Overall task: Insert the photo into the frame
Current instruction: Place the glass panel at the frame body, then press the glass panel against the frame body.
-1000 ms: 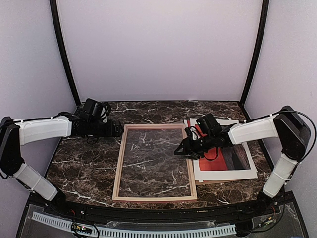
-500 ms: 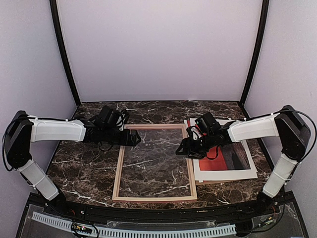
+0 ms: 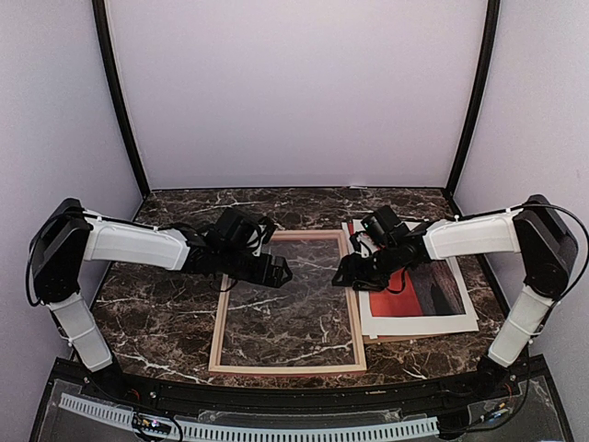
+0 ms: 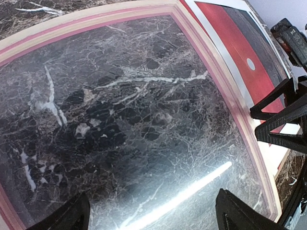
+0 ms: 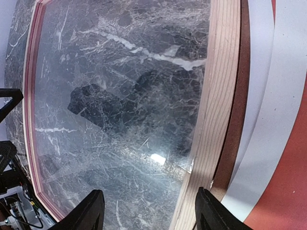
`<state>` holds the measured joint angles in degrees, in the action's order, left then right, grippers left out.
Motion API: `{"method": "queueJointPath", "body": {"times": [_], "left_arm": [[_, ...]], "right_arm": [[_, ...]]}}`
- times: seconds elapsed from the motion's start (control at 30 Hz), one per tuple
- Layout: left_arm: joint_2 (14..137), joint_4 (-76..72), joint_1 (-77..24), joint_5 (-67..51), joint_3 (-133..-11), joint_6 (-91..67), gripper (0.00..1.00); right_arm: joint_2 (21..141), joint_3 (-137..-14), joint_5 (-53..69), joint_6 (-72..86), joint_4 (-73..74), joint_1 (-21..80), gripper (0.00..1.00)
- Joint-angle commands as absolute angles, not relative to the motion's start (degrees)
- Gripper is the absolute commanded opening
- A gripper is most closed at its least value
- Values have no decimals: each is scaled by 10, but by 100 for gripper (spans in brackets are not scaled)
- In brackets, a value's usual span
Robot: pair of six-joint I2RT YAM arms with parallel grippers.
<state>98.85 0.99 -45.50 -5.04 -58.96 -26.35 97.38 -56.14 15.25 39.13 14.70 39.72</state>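
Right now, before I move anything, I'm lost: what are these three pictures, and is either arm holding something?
Two robot arms are bolted at the near edge of a marble table. The wide picture looks down from above and behind them. The other two come from a camera on each wrist, with that arm's dark fingers at the bottom. On the table lies the wooden frame, and to its right the red sunset photo, bordered by a white board. The left end effector hovers over the frame's opening, the right end effector over its right rail. Both are open and hold nothing.
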Motion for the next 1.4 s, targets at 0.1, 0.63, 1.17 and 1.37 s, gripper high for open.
{"method": "queueJointPath", "body": {"times": [0.1,0.63,1.17,1.37], "left_arm": [[1002,12,-466,-51,-611,-258,94],[983,54,-467,11,-623,-233,94],[960,108,-467,106,-632,-210,94],[955,139,-466,150,-640,-200,95]], "right_arm": [[948,-577,117,373,169,401,66],[974,-572,83,342,192,406,60],[1037,-619,-14,322,245,451,44],[1048,-637,-64,319,270,468,38]]}}
